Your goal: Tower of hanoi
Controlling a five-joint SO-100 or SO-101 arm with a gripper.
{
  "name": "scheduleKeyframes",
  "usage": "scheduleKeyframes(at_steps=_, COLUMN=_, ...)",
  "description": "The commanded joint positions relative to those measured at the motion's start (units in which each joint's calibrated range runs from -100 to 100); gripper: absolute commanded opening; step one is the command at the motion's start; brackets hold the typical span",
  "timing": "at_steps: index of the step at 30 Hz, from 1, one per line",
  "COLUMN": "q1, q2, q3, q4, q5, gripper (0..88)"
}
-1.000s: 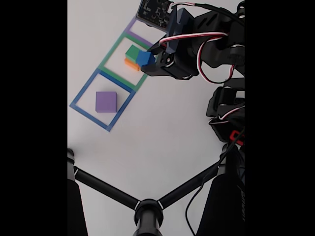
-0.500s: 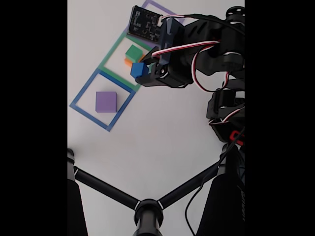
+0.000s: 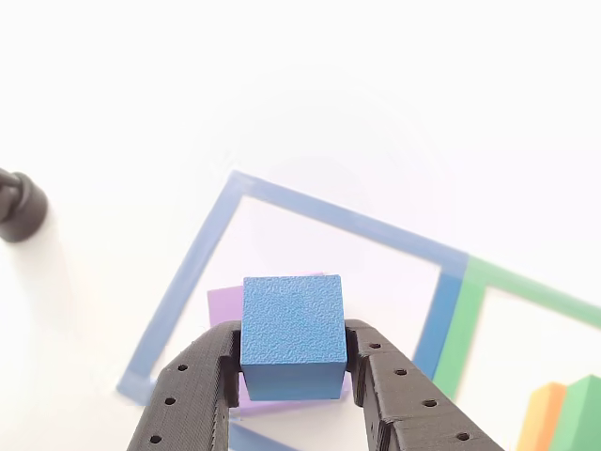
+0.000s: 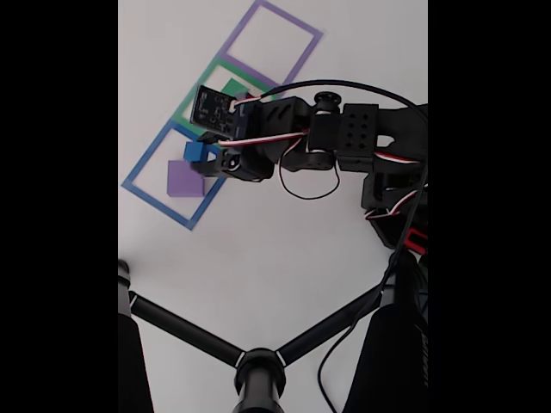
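My gripper [image 3: 293, 349] is shut on the small blue cube [image 3: 291, 329], with a black finger on each side of it. The cube hangs just above the purple block [image 3: 223, 305], which lies inside the blue square outline [image 3: 188, 272]. In the fixed view the gripper [image 4: 203, 153] holds the blue cube [image 4: 198, 151] over the upper right part of the purple block [image 4: 181, 181]. The green block [image 3: 584, 413] sits on the orange block [image 3: 543, 418] in the green outline [image 3: 470, 319]. The arm covers most of that green block [image 4: 234, 86] in the fixed view.
A purple square outline [image 4: 301, 52] lies beyond the green outline [image 4: 191, 96] and holds nothing. A black tripod-like stand [image 4: 258, 370] spreads across the near table. A black knob [image 3: 19, 207] stands at the left. The arm's base [image 4: 396, 206] is at the right.
The gripper has carried the blue cube away from the green-and-orange stack, across to the blue outline, and now holds it over the purple block.
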Motion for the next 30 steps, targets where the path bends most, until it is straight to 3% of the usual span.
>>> scheduleKeyframes(at_steps=1, q1=-1.18, q2=4.57, q3=4.69, q4=-17.5, q5=0.59, gripper=2.2)
scheduleKeyframes(at_steps=11, q1=-0.51, q2=19.18, q3=10.69, q4=-40.82, q5=0.59, gripper=2.2)
scheduleKeyframes(at_steps=30, q1=0.07, q2=35.41, q3=9.69, q4=-57.26, q5=0.59, gripper=2.5)
